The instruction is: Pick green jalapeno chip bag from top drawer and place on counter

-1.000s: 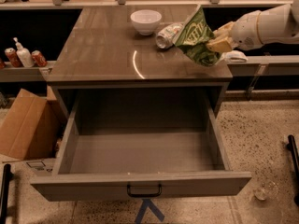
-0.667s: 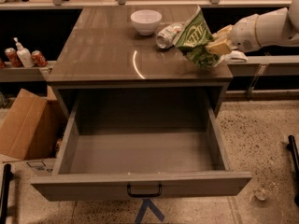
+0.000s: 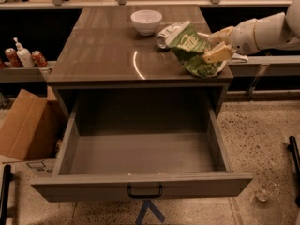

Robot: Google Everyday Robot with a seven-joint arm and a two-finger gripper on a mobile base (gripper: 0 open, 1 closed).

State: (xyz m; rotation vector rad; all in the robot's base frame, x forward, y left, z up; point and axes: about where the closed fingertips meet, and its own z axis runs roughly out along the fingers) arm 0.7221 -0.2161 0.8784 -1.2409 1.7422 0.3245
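Here the gripper reaches in from the right, over the counter's right front corner. Its two pale fingers are opening at the right edge of the bag, letting it go. The bag stands tilted on the counter, its lower end touching the top close to the front edge, its white logo facing the camera. Just behind it, touching or nearly so, lies a crushed can, and a white bowl sits further back, left of the can. Below, the drawer is pulled fully out, with nothing in it, its dark handle centred on the front panel. A cardboard box leans on the floor to the drawer's left.
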